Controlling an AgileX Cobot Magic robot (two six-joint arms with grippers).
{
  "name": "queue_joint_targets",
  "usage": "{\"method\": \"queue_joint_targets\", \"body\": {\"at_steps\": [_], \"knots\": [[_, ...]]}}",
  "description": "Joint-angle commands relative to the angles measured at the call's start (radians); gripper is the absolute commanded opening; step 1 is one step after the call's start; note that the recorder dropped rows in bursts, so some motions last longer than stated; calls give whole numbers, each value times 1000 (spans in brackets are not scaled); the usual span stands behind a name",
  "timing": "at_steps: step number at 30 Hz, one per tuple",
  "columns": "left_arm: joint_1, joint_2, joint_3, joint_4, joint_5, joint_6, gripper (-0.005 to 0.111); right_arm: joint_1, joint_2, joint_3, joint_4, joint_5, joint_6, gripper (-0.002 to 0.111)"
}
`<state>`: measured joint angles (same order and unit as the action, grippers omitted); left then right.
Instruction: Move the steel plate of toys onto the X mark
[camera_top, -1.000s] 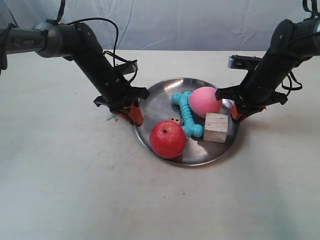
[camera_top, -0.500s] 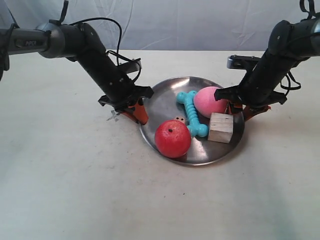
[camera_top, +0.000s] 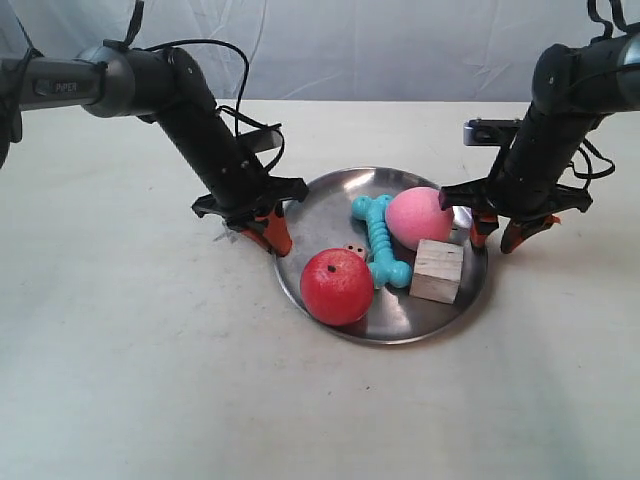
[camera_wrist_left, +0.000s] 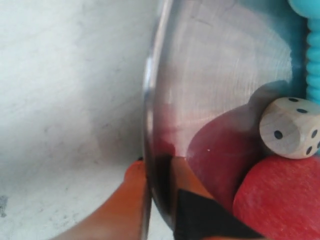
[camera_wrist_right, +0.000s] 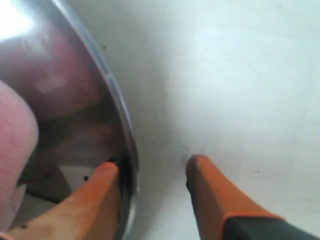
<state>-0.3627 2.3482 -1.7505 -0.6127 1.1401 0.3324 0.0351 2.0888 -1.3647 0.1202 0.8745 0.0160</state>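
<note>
The steel plate (camera_top: 330, 205) lies on the white table and holds a red ball (camera_top: 336, 287), a pink ball (camera_top: 419, 217), a turquoise bone (camera_top: 380, 240), a wooden cube (camera_top: 438, 271) and a small dice (camera_top: 352, 249). My left gripper (camera_wrist_left: 157, 167) is shut on the plate's rim (camera_wrist_left: 150, 100), close to the dice (camera_wrist_left: 291, 127) and the red ball (camera_wrist_left: 280, 200). At the opposite rim (camera_wrist_right: 112, 85) my right gripper (camera_wrist_right: 152, 165) stands open, one finger inside the plate and one outside on the table. The X mark (camera_top: 226, 236) is a faint grey cross just beside the left gripper (camera_top: 272, 235).
Both dark arms reach down from the back corners, with cables looping behind them. A pale cloth backdrop closes off the far edge. Bare white tabletop (camera_top: 300, 400) stretches in front of the plate and to both sides.
The right gripper's fingers have spread apart and let go of the rim. The plate has shifted slightly toward the front, with the toys sliding a little inside it.
</note>
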Motion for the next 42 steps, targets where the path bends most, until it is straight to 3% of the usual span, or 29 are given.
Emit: {"method": "queue_joint_targets", "body": {"at_steps": [1, 8, 18, 26, 38, 42], "knots": [[-7, 1, 3, 56, -7, 18, 0, 0, -2, -8, -15, -9, 22, 43], [-7, 1, 3, 0, -11, 18, 0, 0, -19, 33, 107, 30, 49, 43], [-7, 1, 3, -1, -34, 14, 0, 0, -155, 302, 158, -162, 92, 43], [-7, 1, 3, -3, -32, 5, 0, 0, -222, 493, 360, -360, 90, 43], [-7, 1, 3, -3, -40, 5, 0, 0, -222, 535, 469, -509, 90, 43], [-7, 1, 3, -3, -40, 5, 10, 0, -222, 535, 469, -522, 90, 43]]}}
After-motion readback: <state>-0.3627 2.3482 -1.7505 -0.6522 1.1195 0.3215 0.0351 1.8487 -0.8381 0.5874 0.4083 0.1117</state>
